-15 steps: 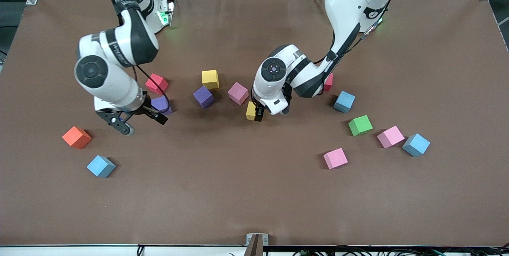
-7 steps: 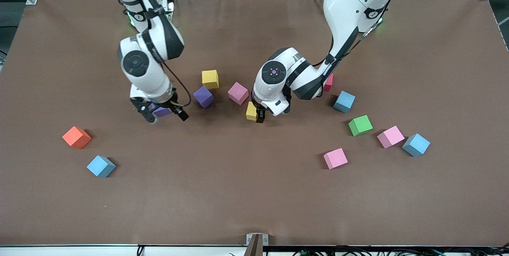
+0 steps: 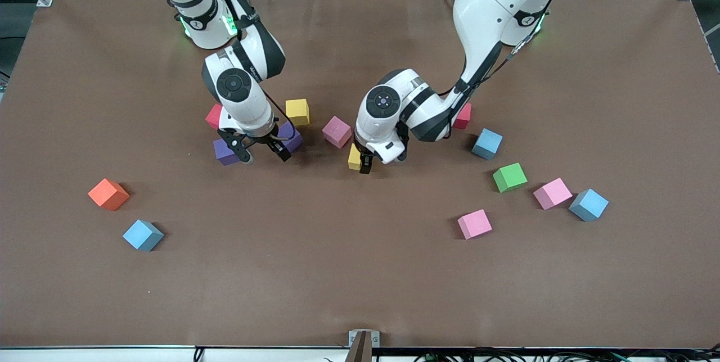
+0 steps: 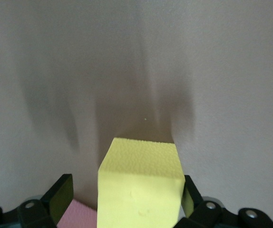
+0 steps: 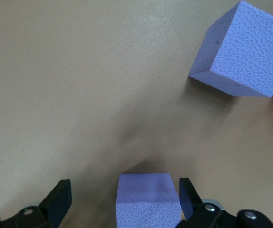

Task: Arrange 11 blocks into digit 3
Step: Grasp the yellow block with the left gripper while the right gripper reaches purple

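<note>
Mid-table, my left gripper [image 3: 363, 164] is closing on a yellow cube [image 3: 354, 157]; my right gripper [image 3: 262, 151] hangs spread over a purple cube [image 3: 291, 136].

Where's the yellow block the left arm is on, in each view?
Front view: the yellow block shows as a sliver under the left gripper, near the table's middle.
Left wrist view: it fills the lower centre, between the two fingers.
Right wrist view: not in it.
Shared landmark: the pink block beside it, seen at the left wrist view's edge.

Purple cube [image 3: 108, 194] on brown table [image 3: 337, 272], near right arm's end
</note>
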